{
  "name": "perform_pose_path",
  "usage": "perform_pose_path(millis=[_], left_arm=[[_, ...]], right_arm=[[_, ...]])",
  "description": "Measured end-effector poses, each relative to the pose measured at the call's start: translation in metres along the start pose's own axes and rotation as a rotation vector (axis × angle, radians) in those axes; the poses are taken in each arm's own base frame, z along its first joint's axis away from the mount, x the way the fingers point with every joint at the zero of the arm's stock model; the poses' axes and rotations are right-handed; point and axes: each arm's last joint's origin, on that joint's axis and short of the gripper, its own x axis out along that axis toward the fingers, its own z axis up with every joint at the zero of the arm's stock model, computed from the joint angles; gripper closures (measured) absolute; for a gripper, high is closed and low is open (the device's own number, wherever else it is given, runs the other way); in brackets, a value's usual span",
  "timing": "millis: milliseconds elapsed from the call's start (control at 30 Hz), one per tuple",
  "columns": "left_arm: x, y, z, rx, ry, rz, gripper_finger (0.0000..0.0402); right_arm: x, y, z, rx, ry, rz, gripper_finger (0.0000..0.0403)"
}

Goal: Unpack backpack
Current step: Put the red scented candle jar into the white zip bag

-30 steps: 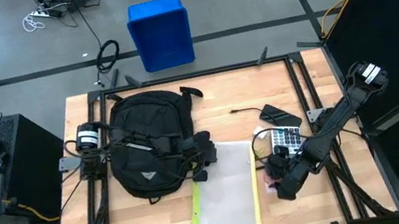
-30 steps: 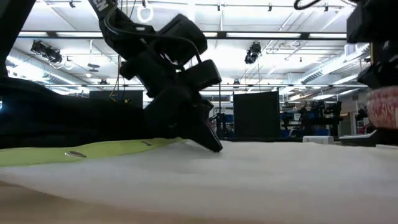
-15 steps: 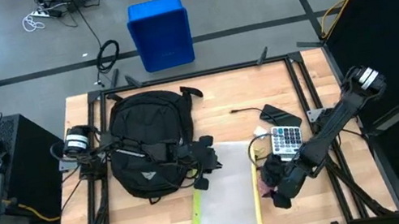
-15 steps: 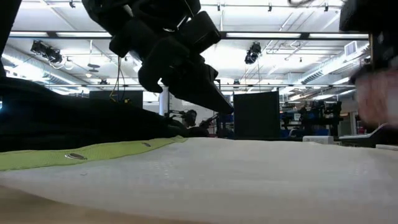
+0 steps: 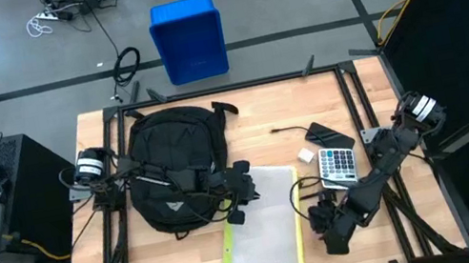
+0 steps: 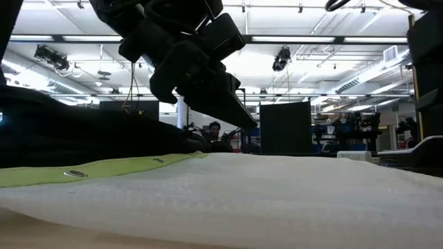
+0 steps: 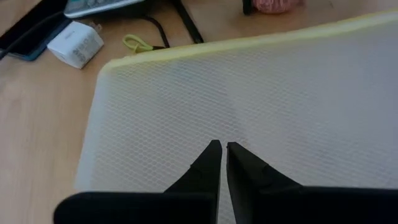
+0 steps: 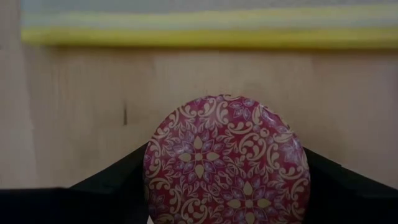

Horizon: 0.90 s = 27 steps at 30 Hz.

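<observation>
**A:** Since the job is emptying the backpack (image 5: 173, 169), where does it lie, and what is already out?

**B:** It lies flat on the left part of the wooden table (image 5: 250, 109), a rounded black shape with its straps toward the middle. Laid out to its right are a white mesh pouch with a yellow-green edge (image 5: 264, 218), a calculator (image 5: 338, 164), a dark phone (image 5: 325, 136), a small white charger block (image 5: 305, 155) and a thin black cable (image 5: 287, 129). They sit close together.

**A:** What is the left gripper doing?

**B:** The left gripper (image 7: 222, 149) hangs just above the mesh pouch, near the backpack's straps. Its two dark fingers are pressed together with nothing between them. In the low view it is clear of the pouch, not touching.

**A:** And the right one?

**B:** The right gripper (image 5: 328, 223) is low over the table's front right, just beside the pouch's yellow edge. Its fingers stand fairly wide, clamped on either side of a round red tin with a cream floral pattern (image 8: 225, 167). Probably it is carrying the tin to a free spot; I cannot tell whether the tin touches the wood.
</observation>
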Motion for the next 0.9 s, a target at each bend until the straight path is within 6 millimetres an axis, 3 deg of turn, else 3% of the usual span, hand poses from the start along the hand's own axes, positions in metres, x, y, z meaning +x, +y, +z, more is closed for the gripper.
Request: perform_pose_path(millis=[267, 500, 667, 767, 900], left_arm=[[0.002, -0.005, 0.005, -0.046, -0.049, -0.011, 0.0402], [0.004, -0.029, 0.012, 0.0, -0.13, -0.146, 0.0398], [0.003, -0.048, 0.013, 0.053, -0.132, -0.216, 0.0367], [0.002, -0.055, 0.009, 0.034, -0.061, -0.166, 0.0341], [-0.012, -0.064, 0.002, -0.043, 0.172, -0.092, 0.032]], right_arm=[[0.01, -0.009, 0.018, -0.022, -0.017, 0.028, 0.0137], [0.011, -0.016, 0.023, -0.034, -0.004, 0.02, 0.0137], [0.012, -0.018, 0.023, -0.036, -0.018, -0.013, 0.0137], [0.012, -0.019, 0.026, -0.033, -0.032, -0.006, 0.0137], [0.013, -0.019, 0.028, -0.045, -0.039, -0.003, 0.0137]])
